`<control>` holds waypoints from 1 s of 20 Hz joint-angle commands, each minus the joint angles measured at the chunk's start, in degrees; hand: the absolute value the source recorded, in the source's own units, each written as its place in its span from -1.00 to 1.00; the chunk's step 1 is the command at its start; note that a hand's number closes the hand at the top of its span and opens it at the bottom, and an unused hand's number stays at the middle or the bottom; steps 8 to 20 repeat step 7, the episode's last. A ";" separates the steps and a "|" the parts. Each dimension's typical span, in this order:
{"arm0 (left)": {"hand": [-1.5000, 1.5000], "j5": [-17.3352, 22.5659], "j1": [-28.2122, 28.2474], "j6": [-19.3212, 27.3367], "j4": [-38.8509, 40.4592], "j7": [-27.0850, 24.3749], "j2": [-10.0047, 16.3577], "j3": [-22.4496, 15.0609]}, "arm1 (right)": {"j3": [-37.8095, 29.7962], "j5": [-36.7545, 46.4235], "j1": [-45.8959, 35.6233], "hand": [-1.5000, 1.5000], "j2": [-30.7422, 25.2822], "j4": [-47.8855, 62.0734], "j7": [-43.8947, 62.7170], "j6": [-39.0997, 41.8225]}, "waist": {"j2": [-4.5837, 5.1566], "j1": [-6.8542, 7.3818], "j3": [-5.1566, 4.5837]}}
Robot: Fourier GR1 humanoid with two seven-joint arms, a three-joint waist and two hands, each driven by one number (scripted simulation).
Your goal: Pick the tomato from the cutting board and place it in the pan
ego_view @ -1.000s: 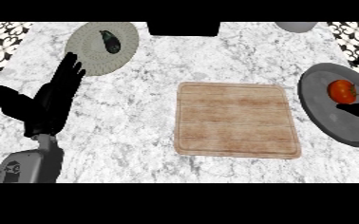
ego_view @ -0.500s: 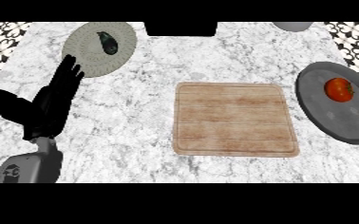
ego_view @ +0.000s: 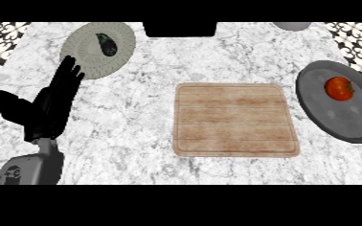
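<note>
Tomato (ego_view: 339, 88) sits in pan (ego_view: 331, 120) at counter (ego_view: 141, 143) right edge, left hand (ego_view: 50, 106) released at left edge, so the likely risk is a knock to the pan rolling it out.

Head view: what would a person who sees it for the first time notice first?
The red tomato catches the eye first; it lies in the grey pan at the right edge. The wooden cutting board sits in the middle of the counter with nothing on it. At the left, the black left hand is open with straight fingers, just below a plate that holds a dark vegetable.
</note>
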 commanded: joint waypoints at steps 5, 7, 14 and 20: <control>0.00 0.50 0.57 -0.78 -0.24 0.06 0.06 -0.08 | -0.12 -2.82 6.24 -1.00 -0.57 -0.99 -10.22 10.13 | -0.15 0.23 0.01; 0.00 -0.11 1.47 -0.49 -1.13 -0.57 0.19 -0.09 | 0.43 -3.11 7.09 -1.00 -1.98 -1.56 -10.12 11.90 | -0.27 0.26 -0.01; 0.00 -0.11 1.47 -0.49 -1.13 -0.57 0.19 -0.09 | 0.43 -3.11 7.09 -1.00 -1.98 -1.56 -10.12 11.90 | -0.27 0.26 -0.01; 0.00 -0.11 1.47 -0.49 -1.13 -0.57 0.19 -0.09 | 0.43 -3.11 7.09 -1.00 -1.98 -1.56 -10.12 11.90 | -0.27 0.26 -0.01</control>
